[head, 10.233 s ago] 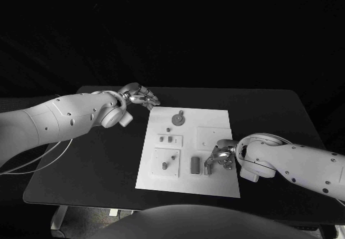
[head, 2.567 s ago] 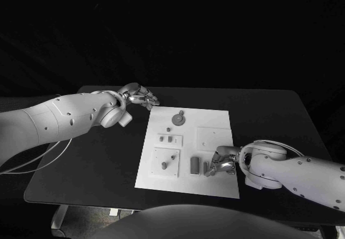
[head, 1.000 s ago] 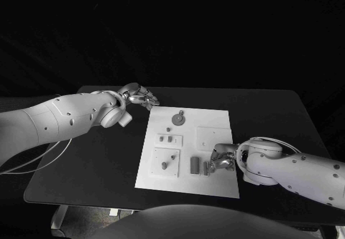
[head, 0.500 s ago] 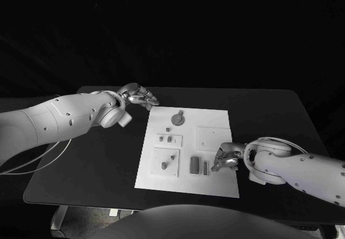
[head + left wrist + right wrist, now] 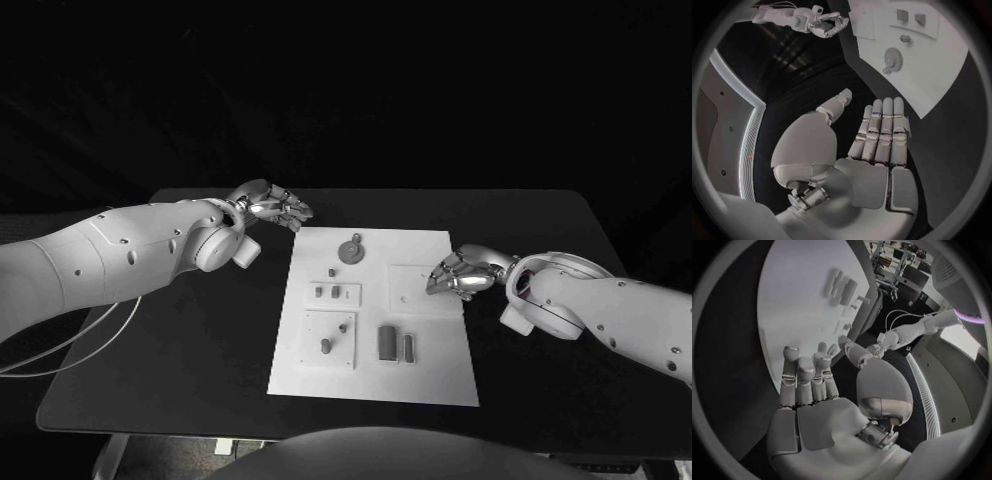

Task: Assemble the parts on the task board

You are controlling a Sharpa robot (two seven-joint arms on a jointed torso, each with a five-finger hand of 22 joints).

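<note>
Right robot hand over task board

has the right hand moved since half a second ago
Yes. The right hand has gone from beside the two upright grey blocks toward the far end of the white task board.

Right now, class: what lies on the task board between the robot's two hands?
In the head view, between the left hand and right hand, the task board carries one round grey part and small grey pegs and blocks.

matt white task board, matt black table
</note>
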